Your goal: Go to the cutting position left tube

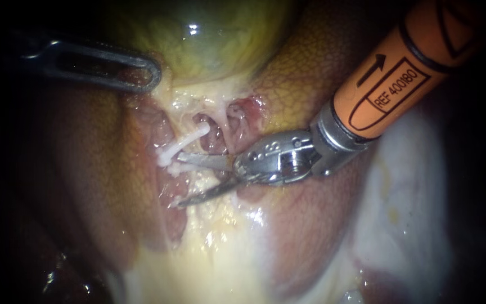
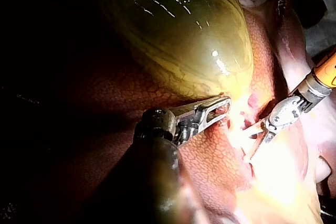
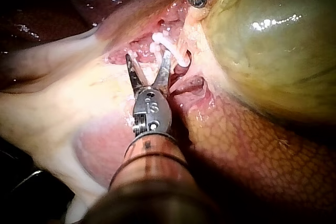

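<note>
My right instrument comes in from the upper right on an orange shaft, its two thin blades open. The upper blade's tip lies between the white clips on the left tube. The lower blade rests on pale tissue below it. In the right wrist view the open blades stand right before the clips, one blade beside them. My left instrument is shut on the edge of the green gallbladder, holding it up and to the left.
A second pink tube runs just right of the clipped one. Mottled brown liver lies left and to the upper right of the tubes. Pale yellow fatty tissue spreads below the blades. White tissue lies at the right.
</note>
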Controlling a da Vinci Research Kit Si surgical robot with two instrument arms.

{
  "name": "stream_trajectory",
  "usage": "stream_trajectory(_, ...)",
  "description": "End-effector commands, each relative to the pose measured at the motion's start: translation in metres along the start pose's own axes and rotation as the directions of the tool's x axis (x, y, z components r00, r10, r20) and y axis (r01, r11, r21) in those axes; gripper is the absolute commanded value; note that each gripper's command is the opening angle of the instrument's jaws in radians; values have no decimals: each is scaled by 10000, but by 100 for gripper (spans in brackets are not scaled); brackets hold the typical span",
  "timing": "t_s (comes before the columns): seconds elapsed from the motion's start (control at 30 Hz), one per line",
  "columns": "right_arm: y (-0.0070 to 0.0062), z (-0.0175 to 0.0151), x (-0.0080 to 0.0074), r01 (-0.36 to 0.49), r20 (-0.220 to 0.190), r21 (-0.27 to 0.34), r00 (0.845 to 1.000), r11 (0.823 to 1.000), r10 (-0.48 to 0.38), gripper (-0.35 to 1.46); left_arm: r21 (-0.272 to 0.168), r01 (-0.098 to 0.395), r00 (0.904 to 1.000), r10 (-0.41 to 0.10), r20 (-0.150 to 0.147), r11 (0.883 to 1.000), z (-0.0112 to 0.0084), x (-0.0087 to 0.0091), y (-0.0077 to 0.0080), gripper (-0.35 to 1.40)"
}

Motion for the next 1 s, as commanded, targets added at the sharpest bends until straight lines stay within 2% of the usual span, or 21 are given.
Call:
stream_trajectory(0.03,-1,0,1,-2,-2,0,10000,10000,2,99,2,-4,10000,4,-1,10000,0,0,0,-35)
stream_trajectory(0.27,-6,-1,4,-3,-4,11,10000,10000,3,99,3,-4,10000,4,-1,10000,0,0,0,-35)
stream_trajectory(0.47,-17,-5,16,-46,-13,12,10000,10000,46,99,2,-4,10000,4,-1,10000,0,0,0,-35)
stream_trajectory(0.57,-24,-9,25,-79,-29,128,10000,9999,79,99,3,-4,10000,4,-2,10000,0,0,0,-35)
stream_trajectory(0.67,-31,-15,32,-41,-109,593,9999,9982,48,99,3,-4,10000,4,-1,10000,0,0,0,-35)
stream_trajectory(0.83,-40,-29,41,-51,-225,764,9997,9971,69,101,4,-5,10000,5,-2,10000,0,0,0,-35)
stream_trajectory(1.0,-44,-49,48,-91,-332,865,9994,9962,120,101,5,-5,10000,5,-2,10000,0,0,0,-35)
